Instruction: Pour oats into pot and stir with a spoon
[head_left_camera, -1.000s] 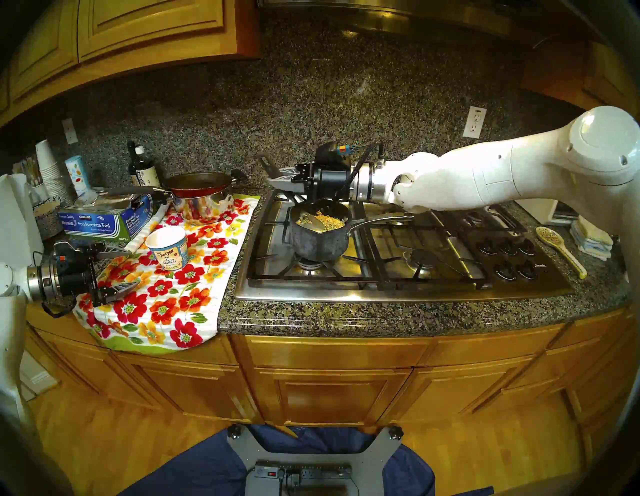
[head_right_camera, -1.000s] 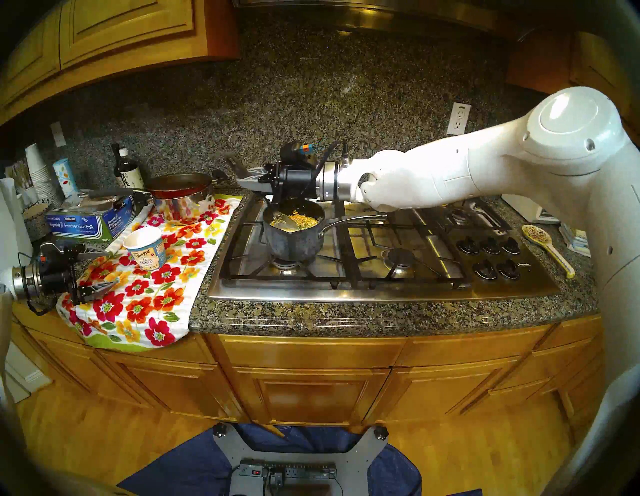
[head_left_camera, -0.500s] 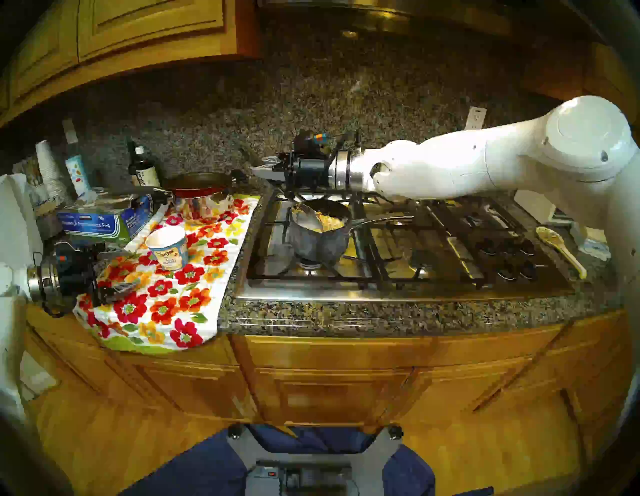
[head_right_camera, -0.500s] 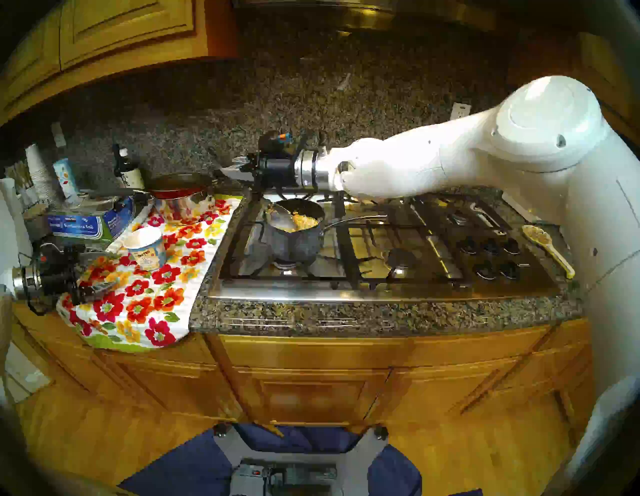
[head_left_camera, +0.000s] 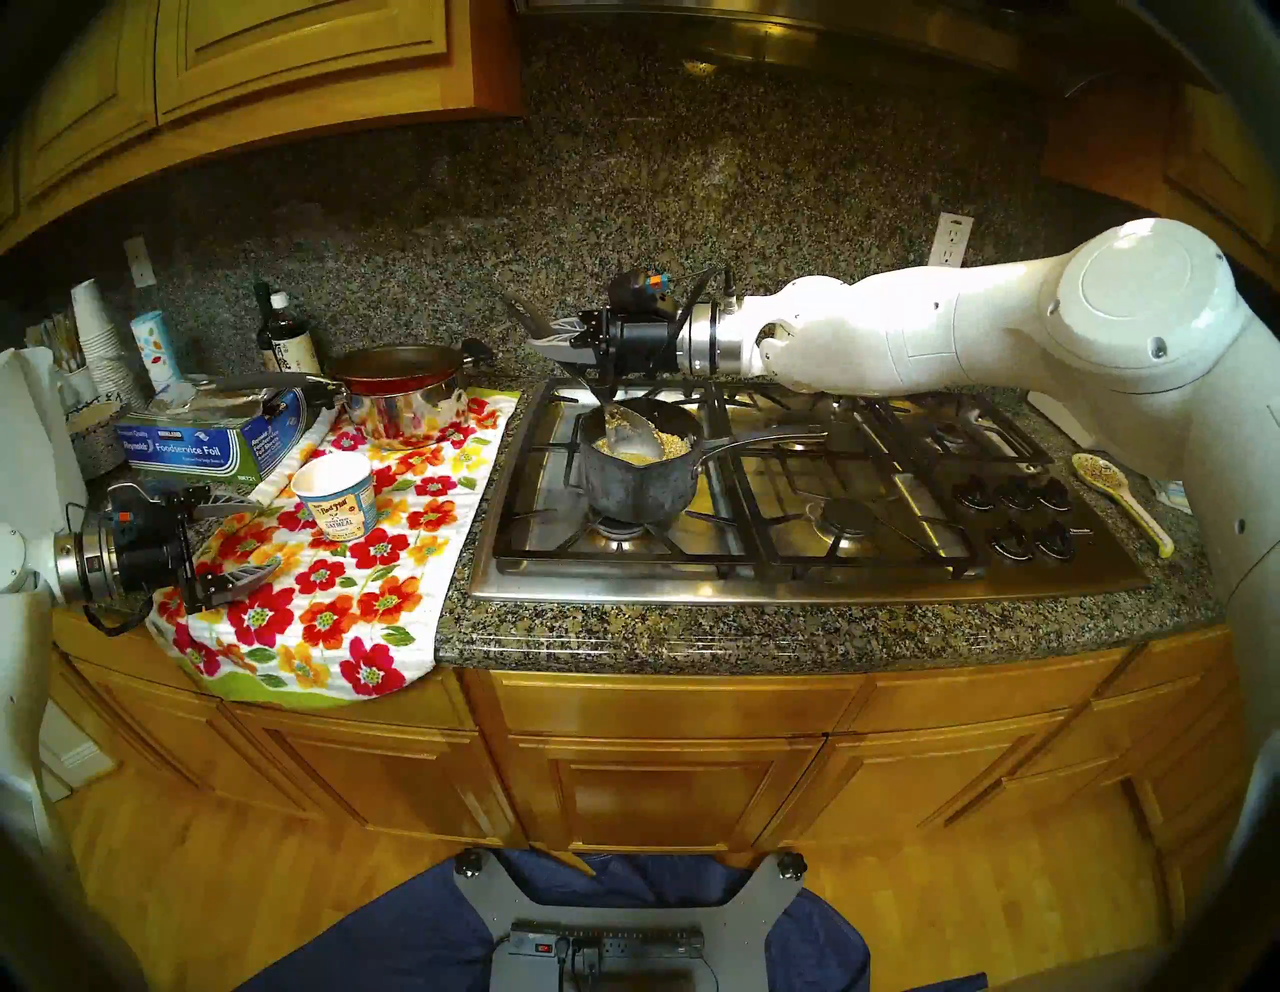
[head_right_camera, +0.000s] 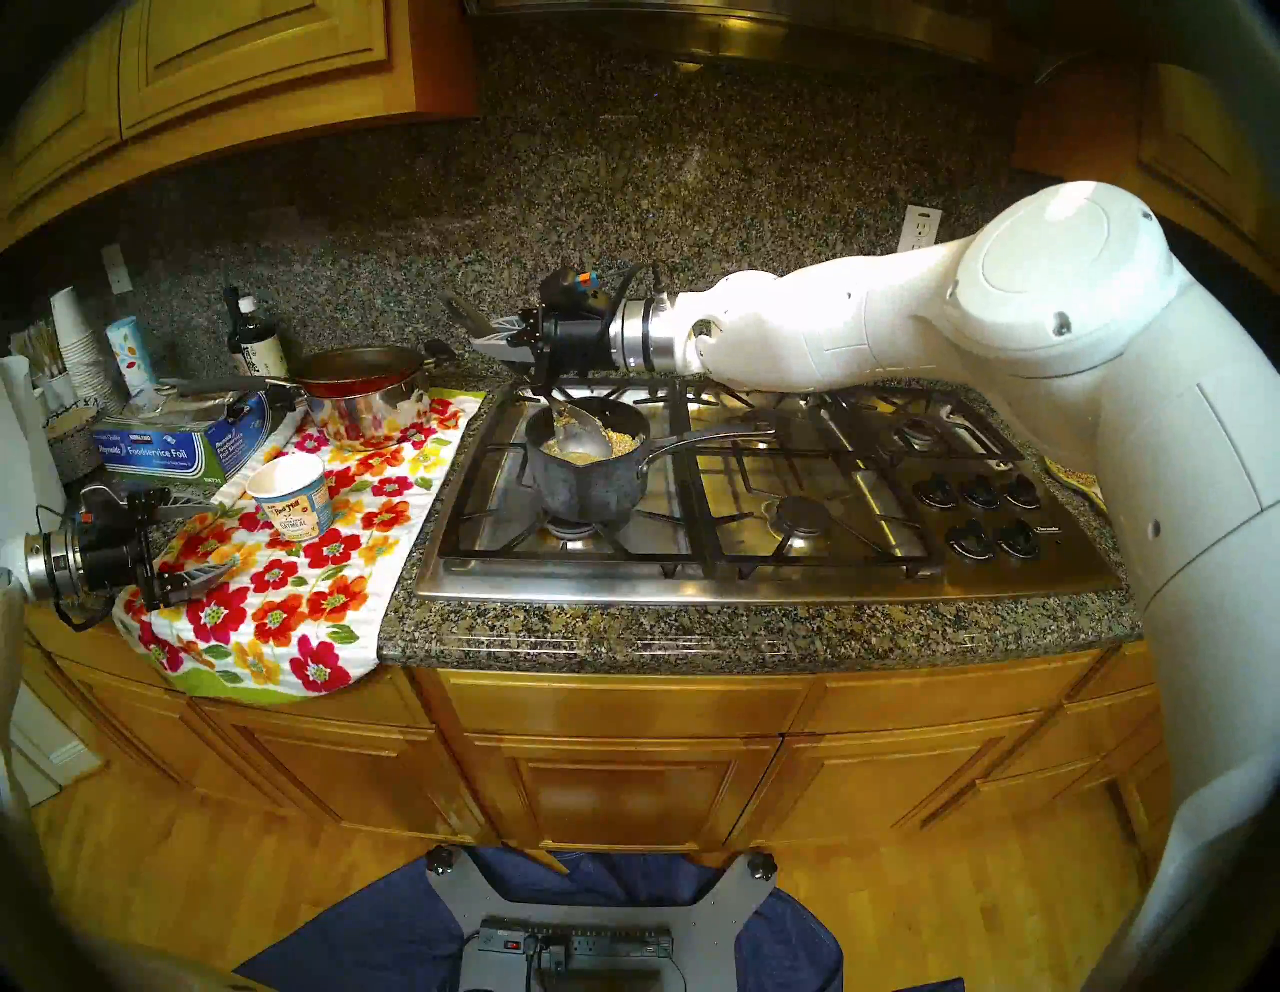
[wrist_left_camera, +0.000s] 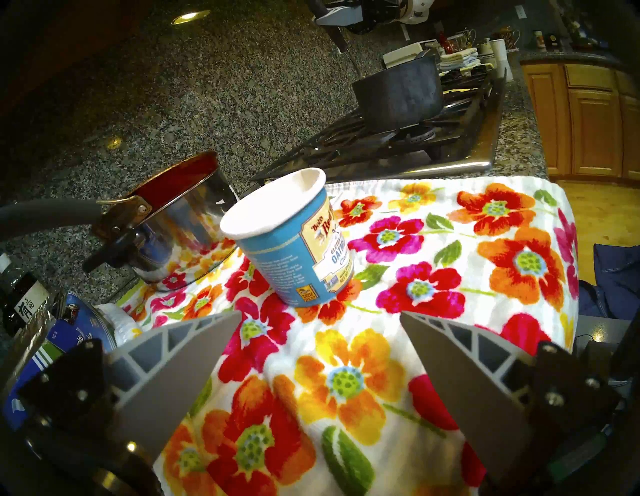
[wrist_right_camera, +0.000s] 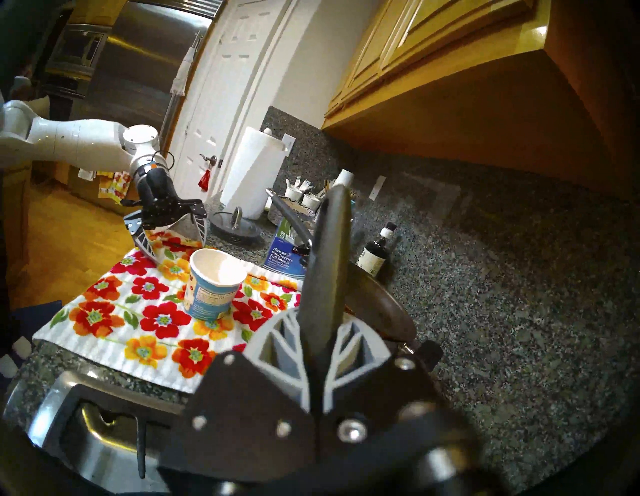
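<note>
The small dark grey pot (head_left_camera: 637, 485) (head_right_camera: 589, 488) (wrist_left_camera: 398, 93) stands on the front left burner, its thin handle pointing right. Pale oats (head_left_camera: 675, 443) (head_right_camera: 623, 440) lie inside it. The silver bowl of the spoon (head_left_camera: 630, 429) (head_right_camera: 580, 429) is tilted in the oats. My right gripper (head_left_camera: 547, 343) (head_right_camera: 488, 339) (wrist_right_camera: 322, 332) hangs above the pot's back rim, shut on the spoon's black handle (wrist_right_camera: 329, 259). The white and blue oatmeal cup (head_left_camera: 336, 495) (wrist_left_camera: 294, 239) (wrist_right_camera: 213, 284) stands upright on the floral towel. My left gripper (head_left_camera: 253, 540) (wrist_left_camera: 320, 318) is open, left of the cup and apart from it.
A shiny steel pot with a red pan (head_left_camera: 402, 395) on it, a foil box (head_left_camera: 201, 443) and a dark bottle (head_left_camera: 284, 339) crowd the back left. The floral towel (head_left_camera: 332, 609) hangs over the counter edge. Stove knobs (head_left_camera: 1018, 512) and a speckled spoon rest (head_left_camera: 1115, 492) are at the right.
My right gripper swung left and up, then back right, sweeping the spoon through the oats; its bowl now stands more upright. The left arm and the cup stayed still.
</note>
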